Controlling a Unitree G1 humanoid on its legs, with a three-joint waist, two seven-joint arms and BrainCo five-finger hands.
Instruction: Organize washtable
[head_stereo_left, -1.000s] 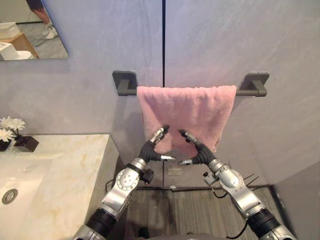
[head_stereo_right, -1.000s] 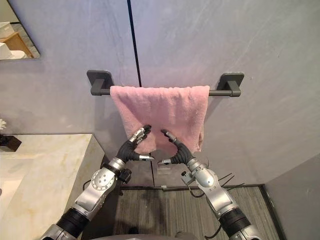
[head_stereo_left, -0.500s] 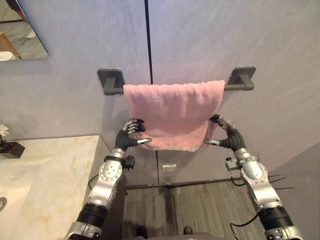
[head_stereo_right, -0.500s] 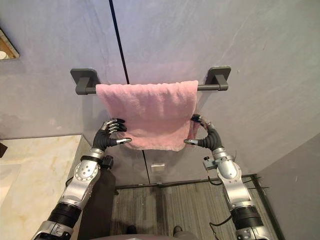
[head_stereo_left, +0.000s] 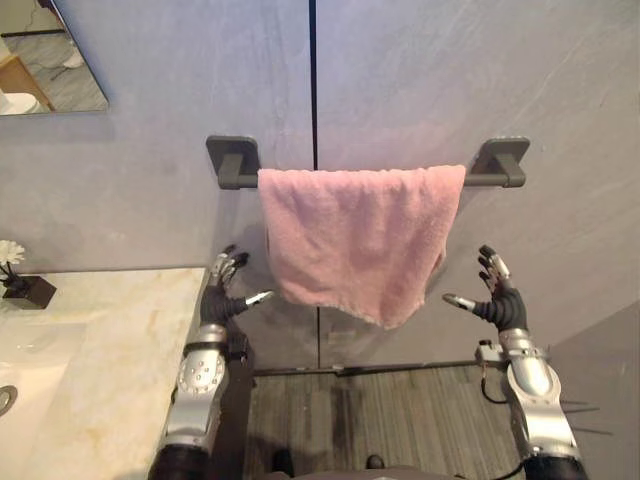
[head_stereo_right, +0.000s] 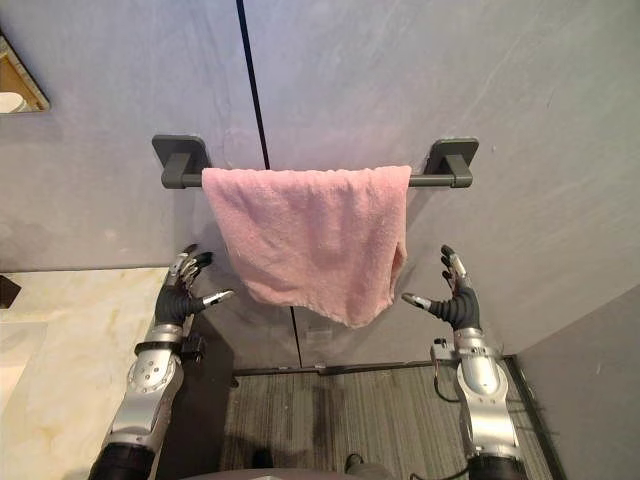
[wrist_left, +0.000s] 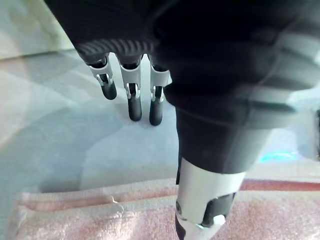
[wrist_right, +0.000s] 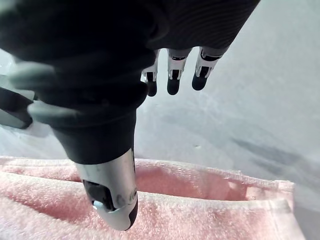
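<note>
A pink towel hangs folded over a dark grey wall rail, its lower right corner drooping lowest. My left hand is open just left of the towel's lower edge and clear of it. On the other side, my right hand is open too, a short gap away from the cloth. In the left wrist view the straight fingers point at the grey wall above the towel. The right wrist view shows that hand's fingers likewise spread over the towel.
A pale marble washtable with a sink lies at the lower left. A dark holder with white flowers stands at its back edge. A mirror hangs at the upper left. Wood-look floor lies below the towel.
Both hands have let go of the towel's side edges and moved outward, fingers still spread. The towel hangs free, its right corner sagging. The view has shifted a little.
</note>
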